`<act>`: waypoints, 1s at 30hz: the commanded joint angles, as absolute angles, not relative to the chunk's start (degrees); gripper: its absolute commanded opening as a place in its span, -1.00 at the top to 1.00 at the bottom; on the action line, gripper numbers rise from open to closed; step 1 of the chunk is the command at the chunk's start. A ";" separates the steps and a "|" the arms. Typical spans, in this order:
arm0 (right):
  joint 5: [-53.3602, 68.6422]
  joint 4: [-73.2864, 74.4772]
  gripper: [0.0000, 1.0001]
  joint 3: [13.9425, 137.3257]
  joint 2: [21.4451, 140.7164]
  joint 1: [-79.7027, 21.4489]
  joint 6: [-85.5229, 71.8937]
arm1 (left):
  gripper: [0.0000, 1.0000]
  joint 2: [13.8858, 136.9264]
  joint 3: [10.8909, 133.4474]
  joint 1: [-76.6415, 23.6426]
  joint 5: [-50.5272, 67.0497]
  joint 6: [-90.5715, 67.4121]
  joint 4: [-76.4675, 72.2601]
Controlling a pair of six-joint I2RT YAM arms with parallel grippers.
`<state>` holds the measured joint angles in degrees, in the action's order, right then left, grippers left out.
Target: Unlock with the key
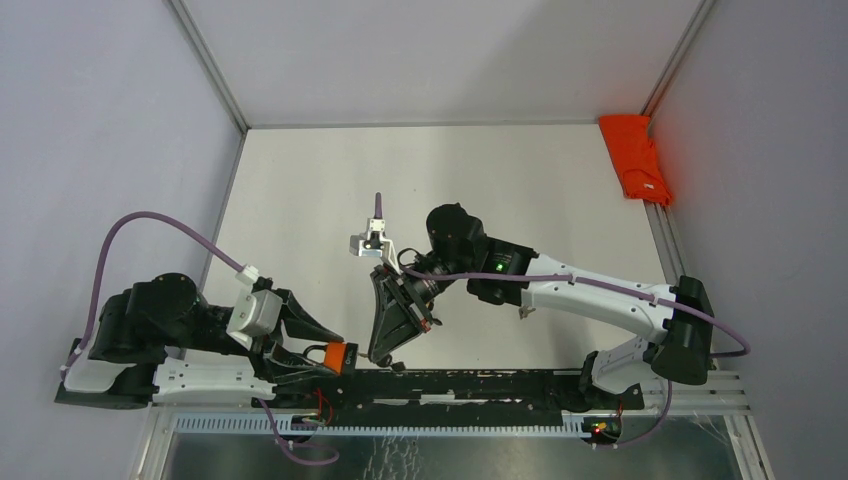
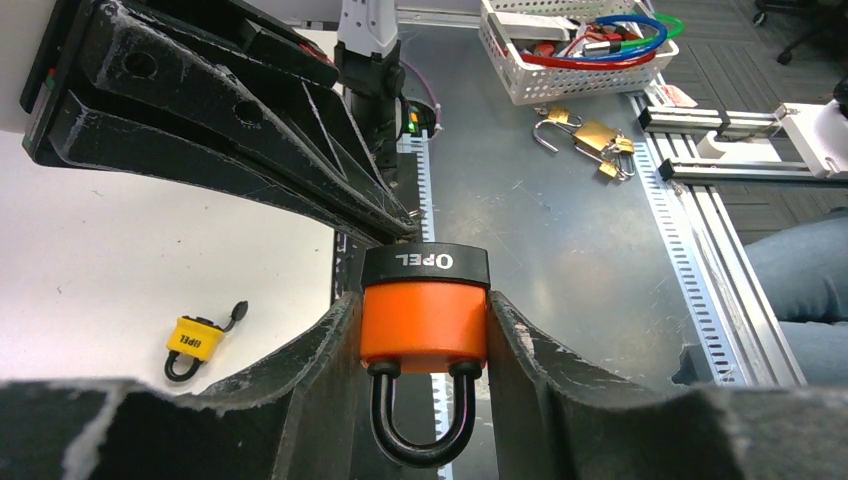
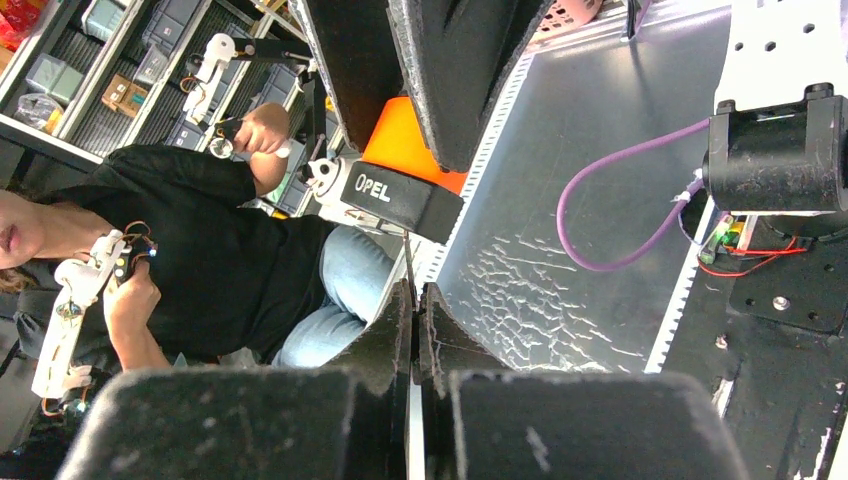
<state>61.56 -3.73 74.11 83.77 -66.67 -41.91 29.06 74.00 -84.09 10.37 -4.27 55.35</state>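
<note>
The orange padlock (image 2: 425, 320) is clamped by its body between the left jaws, which are spread to its width. The shackle points toward the wrist and the black end faces outward. It is held above the near edge of the table (image 1: 300, 200). The right jaws are pressed together on a thin key (image 3: 406, 262), whose tip reaches the padlock's black end. A yellow padlock (image 2: 193, 340) lies well apart on the table.

We are looking down on the whole table (image 1: 300, 180) from above and behind; each wrist camera is peering forward at close range — all three are catching the orange padlock (image 1: 340, 356).
</note>
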 commanded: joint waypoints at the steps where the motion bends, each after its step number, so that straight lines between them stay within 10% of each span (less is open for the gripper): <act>1: 61.44 -5.01 1.00 74.13 82.44 -67.37 -41.73 | 0.96 29.18 74.84 -84.45 9.45 -3.12 52.65; 30: 60.55 -7.24 1.00 73.59 82.80 -68.14 -43.38 | 0.96 32.02 73.92 -84.43 13.85 -4.05 51.66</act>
<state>62.41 -3.70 73.91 83.77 -68.84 -42.74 30.57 73.54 -84.09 12.05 -4.29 55.35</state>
